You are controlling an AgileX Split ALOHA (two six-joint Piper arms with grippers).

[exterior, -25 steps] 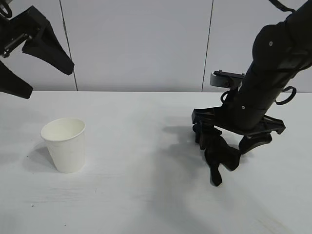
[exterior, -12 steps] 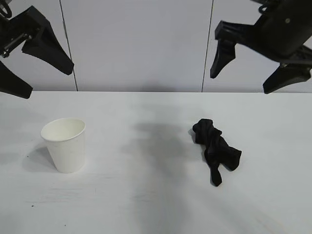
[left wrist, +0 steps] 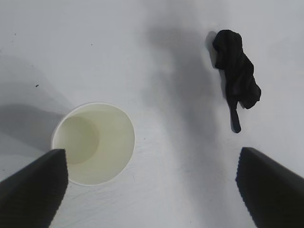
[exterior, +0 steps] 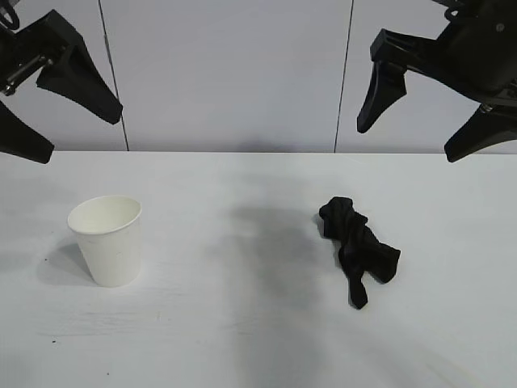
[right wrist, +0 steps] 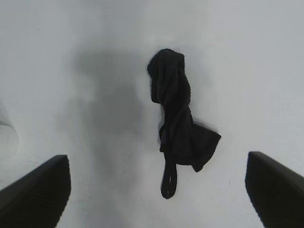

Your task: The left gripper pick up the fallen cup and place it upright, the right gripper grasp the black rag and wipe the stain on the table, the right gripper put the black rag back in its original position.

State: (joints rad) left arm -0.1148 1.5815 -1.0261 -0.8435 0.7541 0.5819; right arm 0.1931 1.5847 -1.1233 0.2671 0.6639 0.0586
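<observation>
Since the plain white tapered paper cup (exterior: pixel 107 240) with its rolled rim stands upright, mouth up, on the wide matte white tabletop (exterior: pixel 242 323), the first step looks done. No yellowish stain shows anywhere on the faintly scuffed surface, so the wiping appears finished too. The crumpled black cloth rag (exterior: pixel 359 247) lies twisted and limp on the tabletop, well apart from the cup, held by nothing; whether that is its original spot cannot be told. The black wedge-fingered left gripper (exterior: pixel 32 105) hangs high above the cup, fingers spread wide and empty. The black angular right gripper (exterior: pixel 426 121) hovers high over the rag, fingers likewise spread and empty. Little seems left.
</observation>
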